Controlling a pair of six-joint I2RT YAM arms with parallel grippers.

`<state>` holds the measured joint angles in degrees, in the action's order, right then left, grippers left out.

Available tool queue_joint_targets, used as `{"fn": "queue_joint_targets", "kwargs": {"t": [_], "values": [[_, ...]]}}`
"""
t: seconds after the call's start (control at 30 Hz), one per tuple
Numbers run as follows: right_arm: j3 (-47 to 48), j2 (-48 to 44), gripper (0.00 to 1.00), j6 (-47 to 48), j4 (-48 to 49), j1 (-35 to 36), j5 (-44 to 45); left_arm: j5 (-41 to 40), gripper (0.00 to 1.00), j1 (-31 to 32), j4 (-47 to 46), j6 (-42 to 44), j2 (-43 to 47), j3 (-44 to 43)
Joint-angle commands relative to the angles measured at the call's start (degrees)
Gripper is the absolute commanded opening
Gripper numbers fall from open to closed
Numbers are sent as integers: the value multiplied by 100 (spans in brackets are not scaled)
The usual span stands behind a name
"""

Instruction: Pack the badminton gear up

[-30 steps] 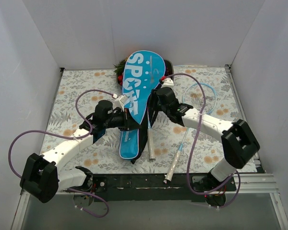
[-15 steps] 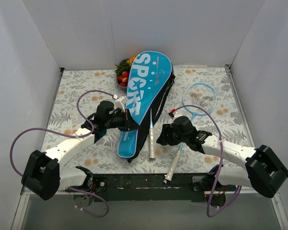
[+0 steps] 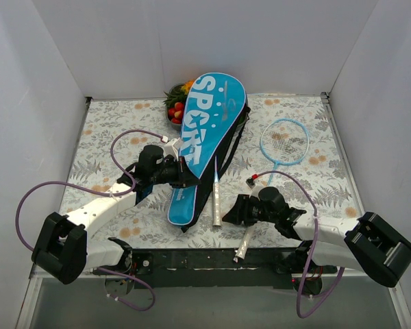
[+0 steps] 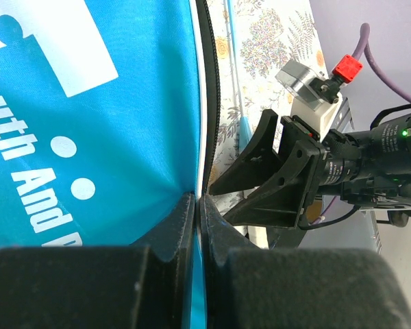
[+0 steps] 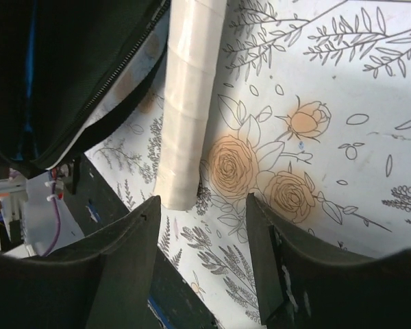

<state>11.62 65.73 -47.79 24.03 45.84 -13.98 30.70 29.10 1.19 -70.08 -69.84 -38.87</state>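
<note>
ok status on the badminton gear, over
Left hand shut on edge of blue bag. Right hand open at end of white racket handle beside the bag. Second racket out on the table; handle partly under the right hand.

Blue bag (image 3: 212,123) lies diagonally on the table (image 3: 109,130) — one racket (image 3: 285,141) to its right.

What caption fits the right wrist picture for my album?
Open right claw faces a white racket handle beside the racket bag.

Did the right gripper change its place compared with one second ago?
Yes. The right gripper has come away from the blue bag toward the table's near edge, and is now open by a white racket handle.
</note>
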Motion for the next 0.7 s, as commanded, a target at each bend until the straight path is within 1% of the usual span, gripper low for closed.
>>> {"fn": "queue_joint_targets", "kwargs": {"t": [0.0,0.03,0.2,0.5,0.67], "values": [[-282,44,61,-301,1419,30,-53,-29,0,-1,-277,74,76,-6],[-361,88,61,-327,1681,30,-52,-11,0,-1,-277,74,85,2],[-388,535,63,-345,2254,30,53,15,0,8,-277,118,76,2],[200,1556,62,-222,2527,38,141,42,0,-1,-269,162,102,11],[341,1995,62,-187,2773,38,27,68,0,-1,-268,179,94,29]]}}
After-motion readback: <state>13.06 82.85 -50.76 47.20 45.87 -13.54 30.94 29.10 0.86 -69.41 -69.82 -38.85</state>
